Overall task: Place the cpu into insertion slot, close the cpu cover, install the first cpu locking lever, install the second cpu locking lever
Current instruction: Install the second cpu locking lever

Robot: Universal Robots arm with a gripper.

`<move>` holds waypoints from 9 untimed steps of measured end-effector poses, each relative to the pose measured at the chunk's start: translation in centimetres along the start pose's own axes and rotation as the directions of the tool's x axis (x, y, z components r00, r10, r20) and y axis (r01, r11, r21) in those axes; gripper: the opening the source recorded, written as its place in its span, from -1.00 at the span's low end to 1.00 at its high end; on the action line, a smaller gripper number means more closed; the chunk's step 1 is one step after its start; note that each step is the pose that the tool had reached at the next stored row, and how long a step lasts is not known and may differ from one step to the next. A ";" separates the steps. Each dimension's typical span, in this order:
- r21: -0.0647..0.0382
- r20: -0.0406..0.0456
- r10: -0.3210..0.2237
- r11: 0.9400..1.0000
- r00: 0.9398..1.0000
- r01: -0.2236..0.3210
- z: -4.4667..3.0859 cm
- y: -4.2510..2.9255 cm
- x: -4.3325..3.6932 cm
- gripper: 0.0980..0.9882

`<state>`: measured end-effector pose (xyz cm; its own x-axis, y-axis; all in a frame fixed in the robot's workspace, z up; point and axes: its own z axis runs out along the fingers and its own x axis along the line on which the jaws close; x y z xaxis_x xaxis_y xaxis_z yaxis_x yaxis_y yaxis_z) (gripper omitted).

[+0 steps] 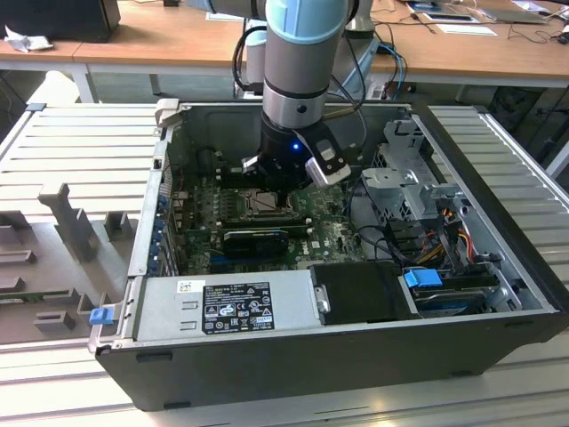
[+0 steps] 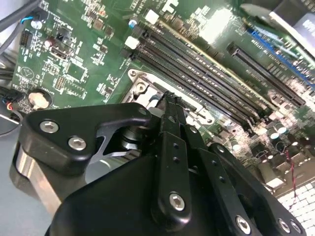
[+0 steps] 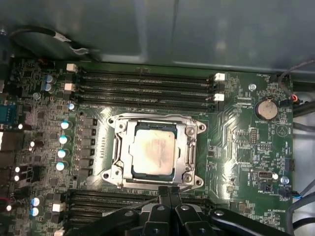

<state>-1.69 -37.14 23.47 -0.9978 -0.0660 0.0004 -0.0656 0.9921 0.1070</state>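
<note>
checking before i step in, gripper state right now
Gripper: shut, holding nothing, at the edge of the cpu cover, cpu seated beneath.

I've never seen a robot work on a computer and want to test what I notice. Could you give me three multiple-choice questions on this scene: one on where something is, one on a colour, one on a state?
1. Where is the gripper?
A. Over the wooden desk
B. Inside the open computer case, just above the circuit board
C. Over the ribbed grey table outside the case

2. What colour is the circuit board?
A. Red
B. Black
C. Green

3. How is the square chip?
A. Lying in its socket with a metal frame around it
B. Held up in the air
C. Lying outside the case

Answers:
1 B: the gripper hangs inside the computer case, beside the socket.
2 C: the circuit board is green.
3 A: the chip lies flat inside the metal frame.
</note>
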 end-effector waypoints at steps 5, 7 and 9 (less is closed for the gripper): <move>-0.001 0.000 0.000 1.000 1.000 0.000 -0.01 -0.35 1.12 -0.98; 0.000 0.000 -0.001 1.000 1.000 0.001 -0.01 -0.31 2.05 -0.98; -0.001 0.000 -0.001 1.000 1.000 0.001 0.12 -0.26 3.10 -0.98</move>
<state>-4.77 -37.58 23.32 -0.9977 -0.0672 0.0003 -0.0667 0.9919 0.1078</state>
